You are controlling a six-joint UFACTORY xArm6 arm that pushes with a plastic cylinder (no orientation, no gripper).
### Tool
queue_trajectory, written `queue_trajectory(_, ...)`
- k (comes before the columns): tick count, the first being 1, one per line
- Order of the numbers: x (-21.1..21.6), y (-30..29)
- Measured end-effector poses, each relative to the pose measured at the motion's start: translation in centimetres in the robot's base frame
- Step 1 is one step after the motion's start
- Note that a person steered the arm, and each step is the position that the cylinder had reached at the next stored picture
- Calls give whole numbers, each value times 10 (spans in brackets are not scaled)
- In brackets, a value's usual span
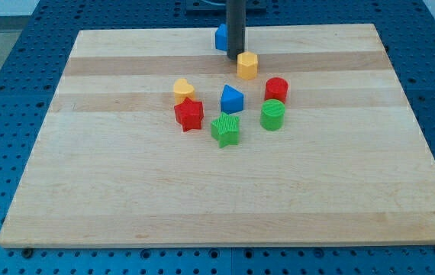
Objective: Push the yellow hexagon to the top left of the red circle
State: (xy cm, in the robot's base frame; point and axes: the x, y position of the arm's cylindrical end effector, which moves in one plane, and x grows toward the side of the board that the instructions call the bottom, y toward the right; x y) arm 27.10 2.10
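Note:
The yellow hexagon (pixel 247 65) lies near the board's top middle. The red circle (pixel 276 89) lies a short way below and to the right of it. My tip (pixel 234 57) rests on the board just left of the yellow hexagon, touching or nearly touching its upper left side. The rod rises straight up out of the view's top.
A blue block (pixel 220 37) sits partly hidden behind the rod. A blue triangle-like block (pixel 232 99), green circle (pixel 272 114), green star (pixel 225 130), red star (pixel 189 114) and yellow heart-like block (pixel 184 90) cluster mid-board. The wooden board (pixel 126 191) lies on a blue perforated table.

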Motion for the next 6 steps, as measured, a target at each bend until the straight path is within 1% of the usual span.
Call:
queue_trajectory(1,-2,18)
queue_trajectory(2,-2,20)
queue_trajectory(6,31,20)
